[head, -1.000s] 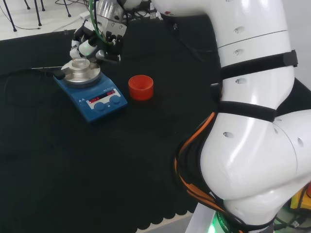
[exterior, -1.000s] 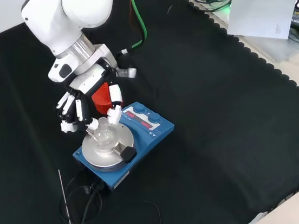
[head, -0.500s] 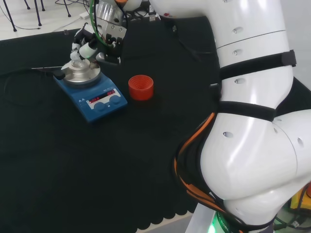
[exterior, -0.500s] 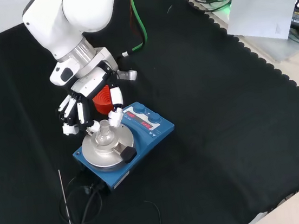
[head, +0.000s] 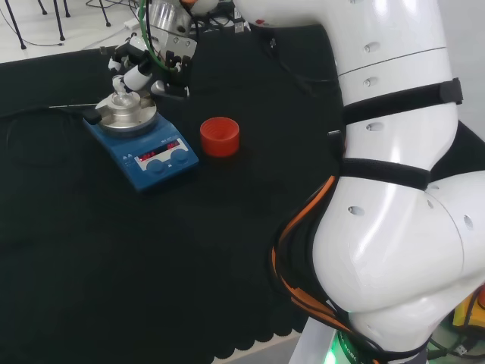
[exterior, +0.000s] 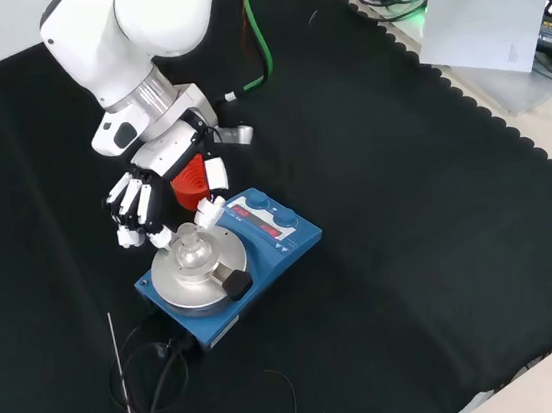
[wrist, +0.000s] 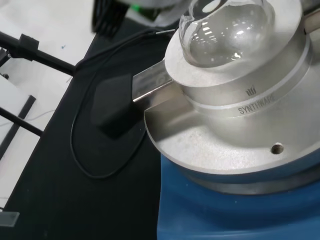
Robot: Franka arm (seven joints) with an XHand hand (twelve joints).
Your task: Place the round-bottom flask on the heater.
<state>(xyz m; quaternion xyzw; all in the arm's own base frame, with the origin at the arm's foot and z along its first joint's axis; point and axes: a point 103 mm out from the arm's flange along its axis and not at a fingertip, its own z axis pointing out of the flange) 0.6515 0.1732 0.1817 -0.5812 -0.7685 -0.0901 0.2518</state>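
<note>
Resting in the round metal block of the blue heater (exterior: 231, 264), the clear glass round-bottom flask (exterior: 191, 249) stands upright with its neck pointing up; in the wrist view its bulb (wrist: 227, 31) sits in the silver block's hollow, above the blue housing (wrist: 240, 215). The black and white hand (exterior: 165, 185) hangs just above and behind the flask in the front view, at the end of the white arm (exterior: 129, 33). Its fingers (exterior: 131, 206) are spread and only slightly bent — they close on nothing — and the white thumb tip (exterior: 209, 211) lies just beside the flask's neck; whether it touches the glass cannot be told. In the head view the hand (head: 144, 67) stands over the far side of the heater (head: 141, 136), with the flask (head: 121, 100) below its fingertips.

A red ribbed ring stand (head: 220, 136) sits on the black cloth (head: 151, 250) just to the right of the heater in the head view, apart from it; in the front view the same red stand (exterior: 191, 184) shows partly behind the hand. A black knob on a metal handle (exterior: 235, 282) projects from the block's near side in the front view, and a thin black cable (exterior: 151, 378) loops over the cloth beside the heater.
</note>
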